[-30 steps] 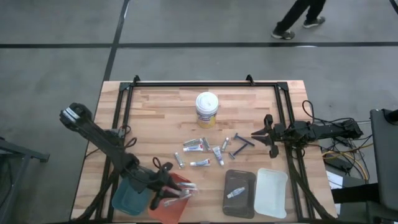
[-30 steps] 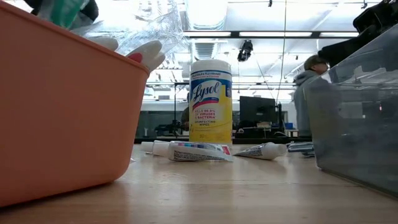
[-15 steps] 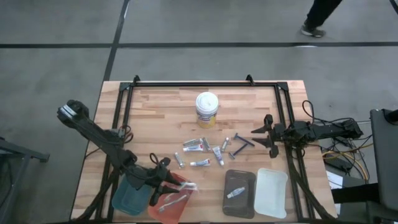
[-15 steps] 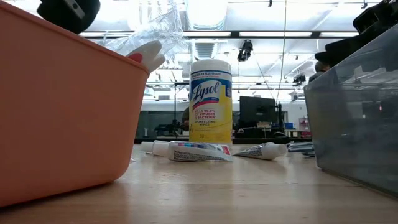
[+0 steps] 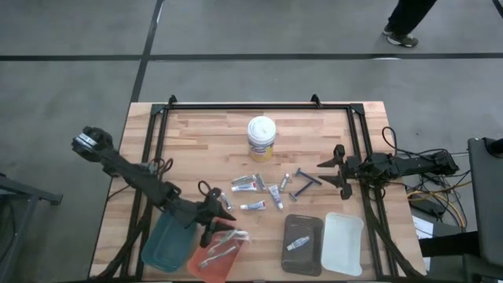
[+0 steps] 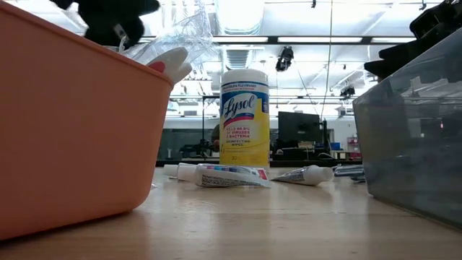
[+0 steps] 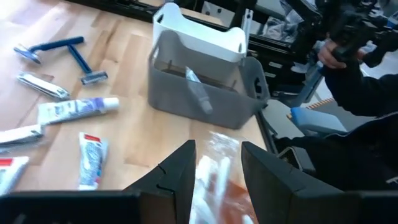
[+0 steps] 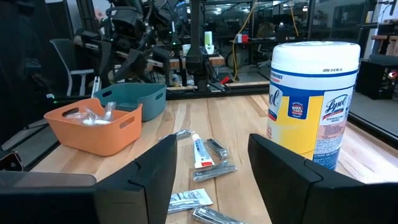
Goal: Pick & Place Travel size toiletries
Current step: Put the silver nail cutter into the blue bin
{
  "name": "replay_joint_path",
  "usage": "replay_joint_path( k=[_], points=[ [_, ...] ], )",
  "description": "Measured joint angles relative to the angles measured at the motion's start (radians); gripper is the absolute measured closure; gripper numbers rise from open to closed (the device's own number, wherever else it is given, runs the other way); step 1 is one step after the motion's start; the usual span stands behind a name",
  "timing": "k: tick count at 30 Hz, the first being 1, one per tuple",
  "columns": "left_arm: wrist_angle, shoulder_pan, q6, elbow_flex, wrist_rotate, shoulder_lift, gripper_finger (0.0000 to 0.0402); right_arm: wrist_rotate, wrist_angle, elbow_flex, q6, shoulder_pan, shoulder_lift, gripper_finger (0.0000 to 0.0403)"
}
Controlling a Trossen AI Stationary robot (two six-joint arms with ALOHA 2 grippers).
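Note:
Several small tubes (image 5: 250,183) and two dark razors (image 5: 305,182) lie flat on the wooden table, in front of the white-lidded tub. A clear-wrapped pack of toothbrushes (image 5: 222,245) lies in the orange tray (image 5: 198,267); its wrap sticks up over the rim (image 6: 173,50). My left gripper (image 5: 218,214) hovers open just beyond the tray's far edge, with the pack showing below its gap (image 7: 217,148). My right gripper (image 5: 331,174) waits open at the table's right side, pointing at the razors (image 8: 212,140).
The yellow tub of wipes (image 5: 262,138) stands at the far middle. A teal tray (image 5: 163,245) sits left of the orange one. A grey tray (image 5: 302,228) holding one tube and a white tray (image 5: 343,242) stand at the near right. Black frame rails border the table.
My left gripper has moved from over the orange tray toward the table's far edge and a little to the right. The wrapped toothbrush pack has settled lower into the orange tray.

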Motion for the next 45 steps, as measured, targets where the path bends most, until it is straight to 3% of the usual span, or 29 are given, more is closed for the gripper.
replay_joint_path(
  k=[8, 23, 37, 45],
  points=[
    [-0.001, 0.072, 0.081, 0.0, 0.051, 0.0, 0.0268, 0.0, 0.0, 0.0, 0.001, 0.0, 0.0, 0.0208],
    [-0.033, 0.129, 0.168, 0.0, 0.056, 0.009, 0.0268, -0.001, 0.0, 0.0, 0.0, 0.0, 0.0, 0.0206],
    [-0.156, 0.171, 0.278, 0.126, 0.056, 0.171, 0.0268, -0.001, 0.0, 0.0, 0.0, 0.0, 0.0, 0.0207],
    [-0.193, 0.273, 0.298, 0.18, 0.041, 0.245, 0.0269, -0.001, 0.0, 0.0, 0.002, 0.0, -0.001, 0.0206]
  ],
)
